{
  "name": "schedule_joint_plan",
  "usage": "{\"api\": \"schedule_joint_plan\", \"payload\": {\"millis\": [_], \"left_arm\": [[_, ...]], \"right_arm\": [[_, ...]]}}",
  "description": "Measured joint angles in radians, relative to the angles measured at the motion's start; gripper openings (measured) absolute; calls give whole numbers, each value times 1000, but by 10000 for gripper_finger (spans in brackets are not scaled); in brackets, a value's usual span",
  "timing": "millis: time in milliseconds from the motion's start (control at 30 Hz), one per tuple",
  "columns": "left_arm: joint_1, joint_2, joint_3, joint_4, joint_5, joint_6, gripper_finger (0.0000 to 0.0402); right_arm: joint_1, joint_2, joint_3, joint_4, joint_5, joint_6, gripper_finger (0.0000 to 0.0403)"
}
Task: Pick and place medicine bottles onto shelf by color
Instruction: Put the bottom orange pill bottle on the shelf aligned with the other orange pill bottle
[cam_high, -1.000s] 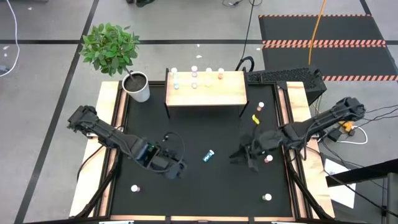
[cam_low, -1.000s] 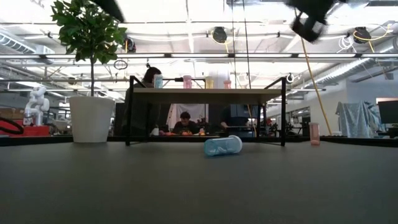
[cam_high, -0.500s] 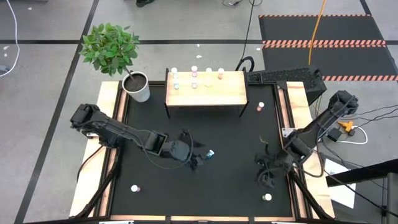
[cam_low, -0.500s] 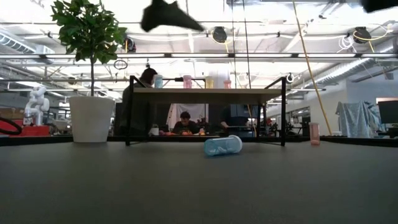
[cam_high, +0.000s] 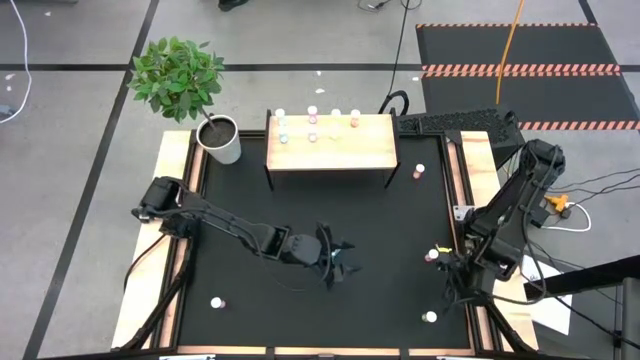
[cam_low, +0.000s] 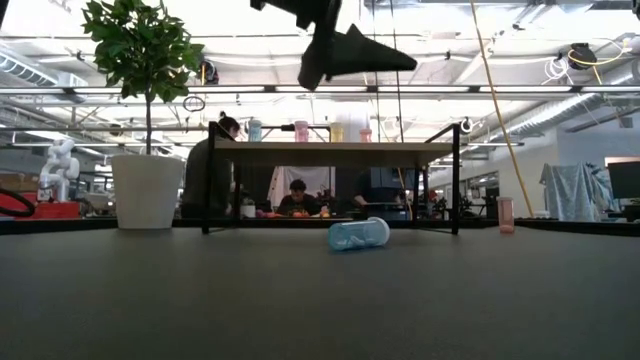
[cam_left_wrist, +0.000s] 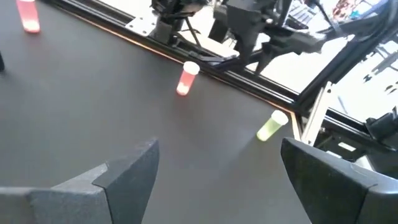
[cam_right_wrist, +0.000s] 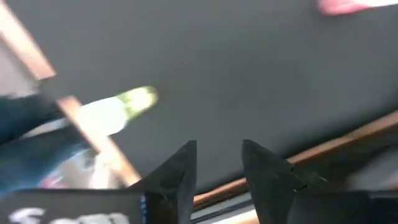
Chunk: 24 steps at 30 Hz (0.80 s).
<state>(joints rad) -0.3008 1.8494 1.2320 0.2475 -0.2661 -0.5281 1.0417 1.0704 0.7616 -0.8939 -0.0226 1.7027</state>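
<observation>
Currently the left gripper (cam_high: 335, 262), fingers spread and empty, hangs directly above the teal bottle (cam_low: 358, 234) lying on its side mid-table, long axis crosswise in the low view (right gripper (cam_high: 452, 280), nearly closed, well apart).

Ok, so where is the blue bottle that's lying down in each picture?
High view: middle of the table, the blue bottle peeks out under the open left hand.
Low view: lying on its side in the middle, in front of the shelf.
Left wrist view: not in it.
Right wrist view: not in it.
Shared landmark: the shelf, at the table's far side in the high view.
</observation>
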Motion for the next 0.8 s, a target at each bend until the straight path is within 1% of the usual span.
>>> {"api": "schedule_joint_plan", "payload": {"millis": [133,267,433,533,633,800], "left_arm": [[16,-1,0,-15,0,5,337],[31,-17,1,-12,0,28,337],[48,-37,2,-36,5,38,337],[50,-51,2,-63,6,38,337],[52,-54,2,-68,7,50,337],[53,-53,1,-73,30,55,337]], "right_arm": [[1,8,0,-171,6,41,148],[1,9,0,-254,79,39,177],[1,9,-29,-239,204,33,220],[1,9,-75,-224,209,51,237],[1,10,-110,-191,211,61,244],[1,11,-139,-153,283,78,241]]}}
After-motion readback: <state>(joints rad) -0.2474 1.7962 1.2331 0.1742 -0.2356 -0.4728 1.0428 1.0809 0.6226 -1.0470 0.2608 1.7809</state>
